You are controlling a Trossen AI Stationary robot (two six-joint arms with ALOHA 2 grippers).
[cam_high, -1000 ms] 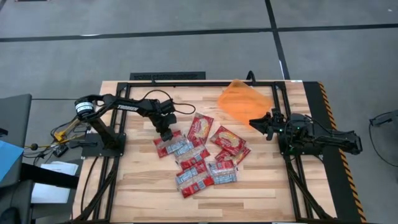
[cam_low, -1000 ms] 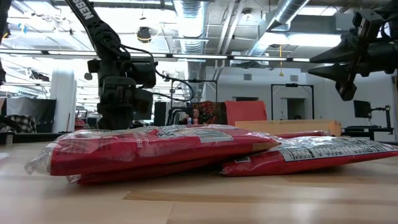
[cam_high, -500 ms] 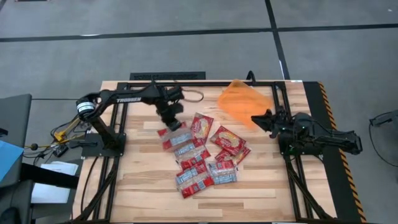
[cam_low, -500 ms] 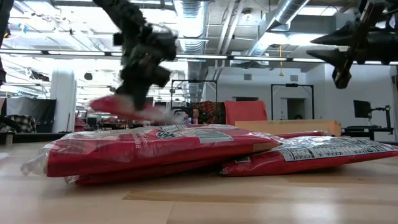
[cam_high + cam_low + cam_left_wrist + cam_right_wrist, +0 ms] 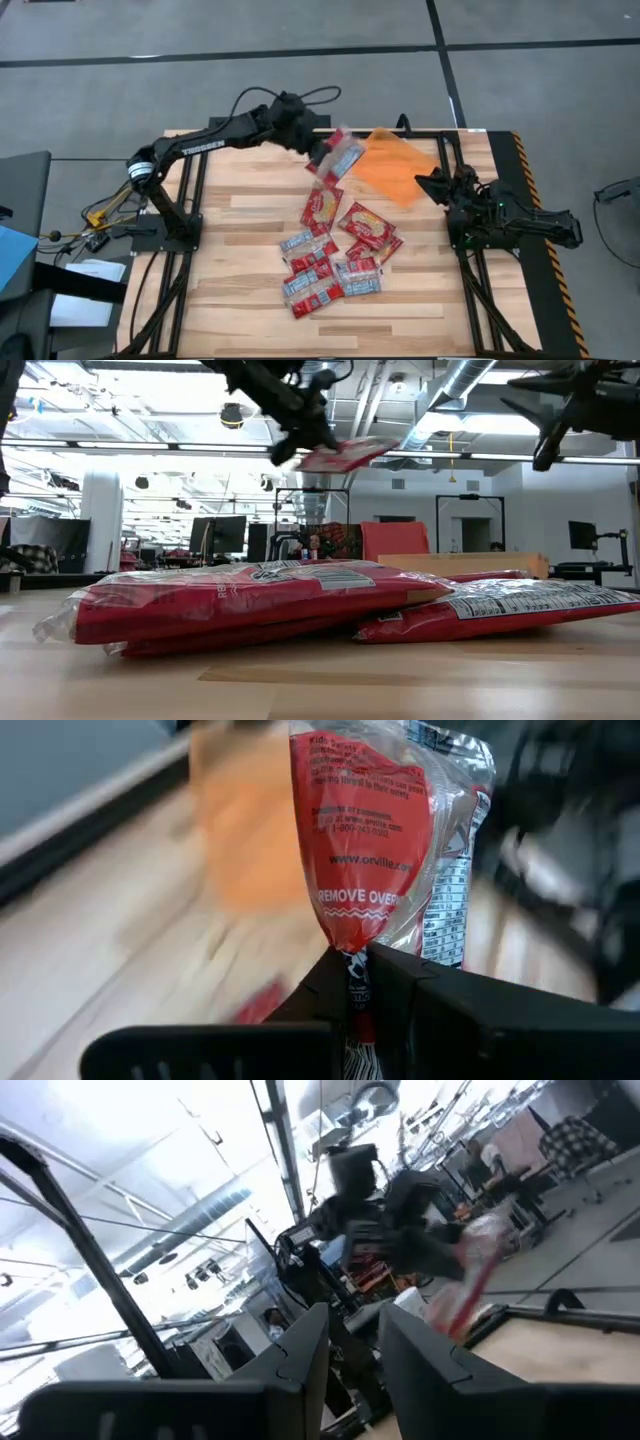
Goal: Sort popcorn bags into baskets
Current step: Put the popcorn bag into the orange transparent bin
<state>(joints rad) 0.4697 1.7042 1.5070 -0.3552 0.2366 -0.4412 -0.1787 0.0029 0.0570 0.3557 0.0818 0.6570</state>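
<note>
Nearest the low camera lay the pile of bags (image 5: 330, 255) on the table (image 5: 230, 290); beyond it the left gripper (image 5: 355, 982) was clamped on one bag (image 5: 338, 155), aloft just beside the basket (image 5: 393, 165). The right gripper (image 5: 428, 184) held nothing, its fingers partly open. The carrying step looked underway; next the bag needed bringing over the basket and releasing

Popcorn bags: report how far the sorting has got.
Done: nothing visible; the orange basket shows no bag inside. In hand: the left end effector is shut on one popcorn bag, held in the air beside the basket. Left: about eight bags lie piled on the table. The right end effector waits open by the basket.
</note>
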